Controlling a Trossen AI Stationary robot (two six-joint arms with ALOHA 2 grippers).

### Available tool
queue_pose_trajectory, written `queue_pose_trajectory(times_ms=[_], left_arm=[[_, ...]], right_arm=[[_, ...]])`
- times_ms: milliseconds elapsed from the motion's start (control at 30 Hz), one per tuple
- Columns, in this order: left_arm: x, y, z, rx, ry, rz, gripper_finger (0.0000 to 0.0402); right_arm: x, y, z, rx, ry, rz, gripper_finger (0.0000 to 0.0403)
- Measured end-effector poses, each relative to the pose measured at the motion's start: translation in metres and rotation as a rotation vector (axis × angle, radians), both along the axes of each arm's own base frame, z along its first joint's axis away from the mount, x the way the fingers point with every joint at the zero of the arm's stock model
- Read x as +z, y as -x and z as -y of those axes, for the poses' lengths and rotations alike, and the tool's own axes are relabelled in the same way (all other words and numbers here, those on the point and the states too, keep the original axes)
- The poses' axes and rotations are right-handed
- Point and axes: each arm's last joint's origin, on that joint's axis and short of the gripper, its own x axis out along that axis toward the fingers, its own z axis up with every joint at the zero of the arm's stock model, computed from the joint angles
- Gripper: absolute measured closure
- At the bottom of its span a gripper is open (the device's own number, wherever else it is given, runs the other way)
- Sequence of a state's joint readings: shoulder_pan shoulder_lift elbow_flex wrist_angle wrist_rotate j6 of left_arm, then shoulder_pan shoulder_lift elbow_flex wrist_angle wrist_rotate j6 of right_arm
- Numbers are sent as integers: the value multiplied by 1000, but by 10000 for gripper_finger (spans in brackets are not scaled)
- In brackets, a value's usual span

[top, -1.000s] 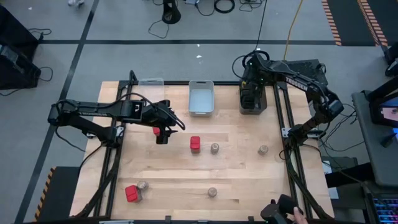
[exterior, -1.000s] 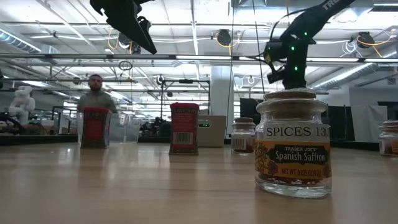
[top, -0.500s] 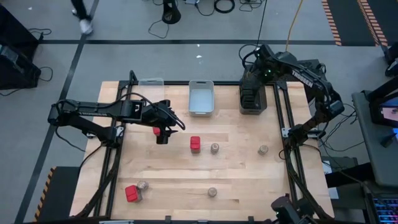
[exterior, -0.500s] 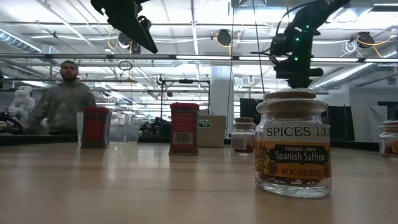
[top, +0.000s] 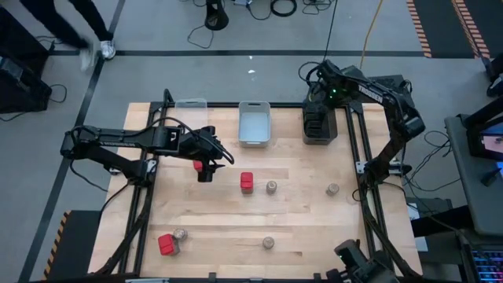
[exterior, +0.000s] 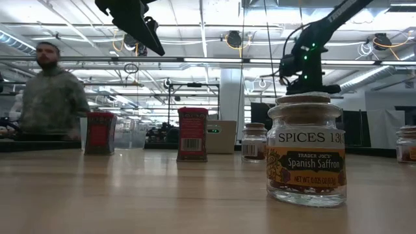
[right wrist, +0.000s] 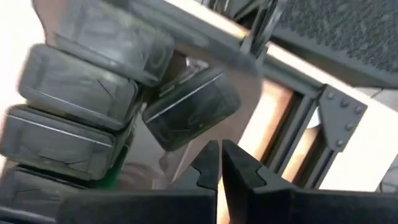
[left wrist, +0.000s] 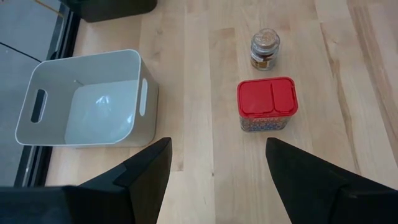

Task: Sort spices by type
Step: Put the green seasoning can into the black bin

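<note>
My left gripper [top: 206, 170] hangs open above the table's left-middle, with nothing between its fingers [left wrist: 146, 171]. Just beside it lies a red spice block [top: 197, 165]. Ahead of it stand another red block [left wrist: 267, 103] [top: 247, 181] and a round jar [left wrist: 265, 48] [top: 271, 187]. More jars [top: 332, 189] [top: 268, 243] [top: 180, 234] and a red block [top: 166, 244] are spread over the table. My right gripper [right wrist: 221, 160] is shut and empty over the dark bin [top: 318, 128], where several dark grey blocks [right wrist: 78, 93] lie.
A white bin [top: 254, 123] and a clear bin [top: 191, 103] stand along the far edge, left of the dark bin. In the low view a saffron jar [exterior: 305, 153] stands closest to the camera. A person [exterior: 49, 91] walks behind the table.
The right gripper has shut and shifted slightly over the dark bin. The left arm has not moved. The person behind the table has walked on.
</note>
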State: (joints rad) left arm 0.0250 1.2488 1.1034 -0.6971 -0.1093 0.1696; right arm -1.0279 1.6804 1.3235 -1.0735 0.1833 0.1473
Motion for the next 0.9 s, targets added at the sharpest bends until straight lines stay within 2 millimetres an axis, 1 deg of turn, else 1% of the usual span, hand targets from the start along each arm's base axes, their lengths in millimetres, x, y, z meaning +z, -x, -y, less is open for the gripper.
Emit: queue_pose_trajectory(times_ms=[133,300,367,500,567,900], left_arm=[[0,0,0,-1,-1,0,135],[0,0,0,-1,-1,-2,135],[0,0,0,-1,-1,-4,135],[0,0,0,-3,-3,-5,135],[0,0,0,-9,-8,-6,135],[0,0,0,-3,-3,-4,135]], right_arm=[[-16,-3,6,-3,-41,-28,403],[-23,-6,12,2,-35,-30,403],[-24,-6,12,5,-34,-37,403],[-23,-4,14,5,18,-129,403],[-23,-3,15,17,32,-149,403],[-23,-6,18,57,56,-125,403]])
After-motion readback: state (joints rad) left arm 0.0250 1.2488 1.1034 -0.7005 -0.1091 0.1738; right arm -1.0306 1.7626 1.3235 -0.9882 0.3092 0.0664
